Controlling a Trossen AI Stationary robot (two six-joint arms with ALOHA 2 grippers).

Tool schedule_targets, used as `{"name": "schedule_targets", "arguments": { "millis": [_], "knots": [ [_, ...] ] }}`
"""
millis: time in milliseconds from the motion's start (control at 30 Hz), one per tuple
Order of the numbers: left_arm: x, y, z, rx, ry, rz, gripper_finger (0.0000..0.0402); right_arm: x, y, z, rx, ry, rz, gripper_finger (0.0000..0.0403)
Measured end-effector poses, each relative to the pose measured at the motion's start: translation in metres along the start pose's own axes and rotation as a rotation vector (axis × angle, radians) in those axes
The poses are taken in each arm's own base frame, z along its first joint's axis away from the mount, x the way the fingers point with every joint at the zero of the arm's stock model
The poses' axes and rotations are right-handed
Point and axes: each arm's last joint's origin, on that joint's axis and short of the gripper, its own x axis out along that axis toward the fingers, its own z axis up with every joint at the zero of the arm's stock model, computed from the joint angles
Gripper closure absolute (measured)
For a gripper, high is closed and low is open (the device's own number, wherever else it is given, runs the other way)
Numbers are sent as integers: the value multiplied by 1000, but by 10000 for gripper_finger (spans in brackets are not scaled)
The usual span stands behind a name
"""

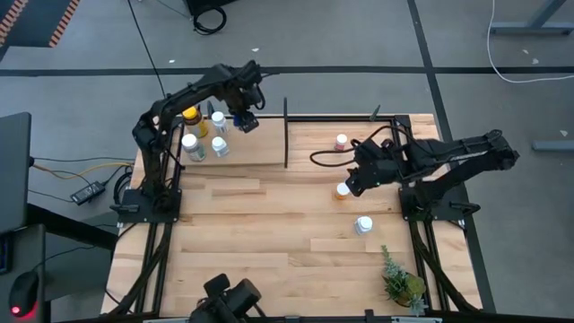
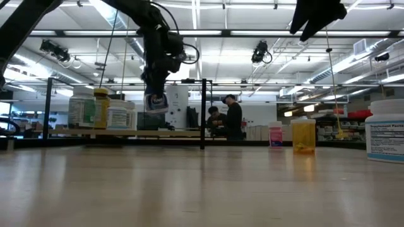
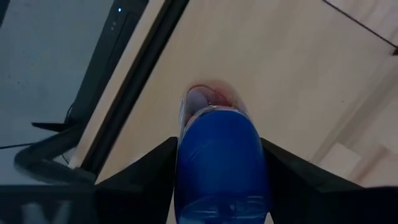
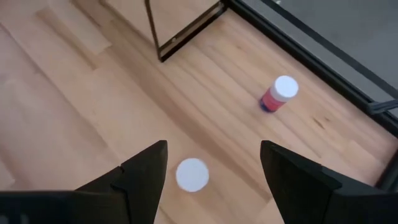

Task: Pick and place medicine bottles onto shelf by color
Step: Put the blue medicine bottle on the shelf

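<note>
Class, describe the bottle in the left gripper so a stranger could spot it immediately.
Find the shelf at the table's far edge, left of its black divider. Above it, the left gripper holds the blue bottle; the neighbours standing below are white bottles and one yellow-capped bottle.

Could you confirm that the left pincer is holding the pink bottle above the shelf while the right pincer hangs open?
Not quite: the left pincer holds the blue bottle, not a pink one, as the left wrist view shows. It is above the shelf, and the right pincer hangs open.
</note>
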Motion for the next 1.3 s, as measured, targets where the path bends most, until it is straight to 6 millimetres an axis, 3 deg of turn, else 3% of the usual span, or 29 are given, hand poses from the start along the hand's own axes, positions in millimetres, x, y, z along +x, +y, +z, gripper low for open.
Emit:
{"name": "schedule_targets", "arguments": {
  "millis": [333,967,1300],
  "knots": [
    [22,25,-6,-31,48,-13,206,10,-12,11,0,25,-42,139],
    [53,21,4,-29,88,-36,188,14,-16,15,39,36,-46,139],
    [57,22,5,-32,100,-18,184,14,-16,15,42,41,-41,139]
  ]
}}
